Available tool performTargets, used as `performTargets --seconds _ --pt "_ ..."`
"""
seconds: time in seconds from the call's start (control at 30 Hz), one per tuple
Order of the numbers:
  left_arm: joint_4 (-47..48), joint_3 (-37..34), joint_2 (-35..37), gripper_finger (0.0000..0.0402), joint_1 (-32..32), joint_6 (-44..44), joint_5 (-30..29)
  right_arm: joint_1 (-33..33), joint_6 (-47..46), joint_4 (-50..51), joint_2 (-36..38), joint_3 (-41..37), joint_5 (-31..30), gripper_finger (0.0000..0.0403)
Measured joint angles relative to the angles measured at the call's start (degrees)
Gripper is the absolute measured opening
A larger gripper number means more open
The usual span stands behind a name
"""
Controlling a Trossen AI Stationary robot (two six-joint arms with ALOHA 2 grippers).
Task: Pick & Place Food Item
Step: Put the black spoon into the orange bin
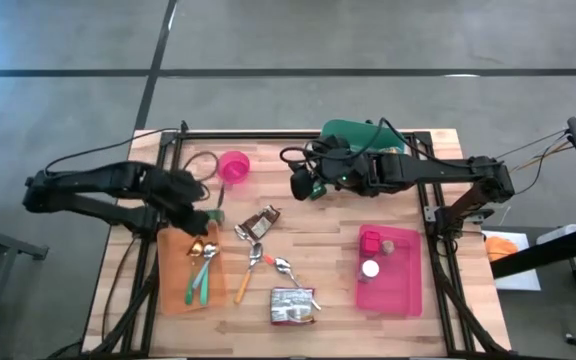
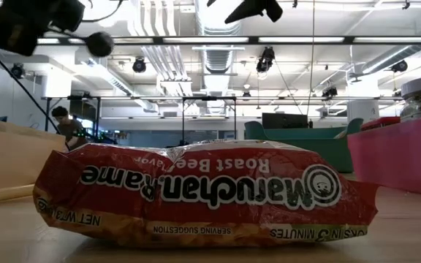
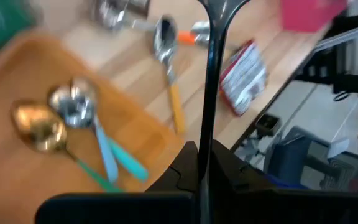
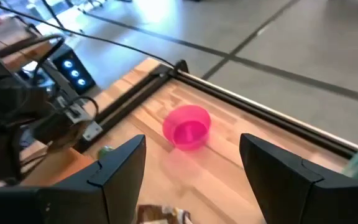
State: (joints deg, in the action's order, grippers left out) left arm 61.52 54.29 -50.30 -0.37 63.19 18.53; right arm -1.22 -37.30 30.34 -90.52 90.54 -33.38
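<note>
While our right gripper hangs with its fingers spread apart and nothing between them, we figure the job right now is carrying the dark utensil in our left gripper to the orange tray. The closest food item to the right gripper is the small brown wrapper, lying just below and ahead of that gripper on the bare wood; the pink cup sits a bit further out in front of it. To pick up the wrapper well, we'd drop straight down over it, straddle its narrow side and close gently, since it looks thin, crinkly and easy to push around.

Our left gripper is pinched closed on a thin dark utensil, moving over the orange tray with the spoons right under it.

The ramen packet sits well away from both grippers, near the table's front edge. Its label reads "Maruchan Ramen", "Roast Beef", "Serving Suggestion", "3 Minutes" and "Net Wt". The pink bin sits beside it.
</note>
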Motion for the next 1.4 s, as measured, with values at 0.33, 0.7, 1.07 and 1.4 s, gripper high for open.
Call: performTargets --seconds 0.33,0.7,1.07,1.4 --pt "-3.9 -8.3 0.1 0.0008 -15.1 16.9 -1.2 0.0 0.3 3.4 0.0 0.0 -0.1 0.0255" --pt "-4.8 -11.0 -0.2 0.0008 -28.1 31.5 -2.8 0.0 0.4 5.6 0.0 -0.1 0.1 0.0255" --pt "-10.1 -17.5 -0.2 0.0007 -35.3 46.0 -10.6 -0.1 0.6 6.0 0.0 -0.6 0.6 0.0255" --pt "-17.8 -25.1 -0.2 0.0006 -36.1 51.3 -11.7 -0.5 3.8 6.8 -0.1 -0.7 0.8 0.0255"
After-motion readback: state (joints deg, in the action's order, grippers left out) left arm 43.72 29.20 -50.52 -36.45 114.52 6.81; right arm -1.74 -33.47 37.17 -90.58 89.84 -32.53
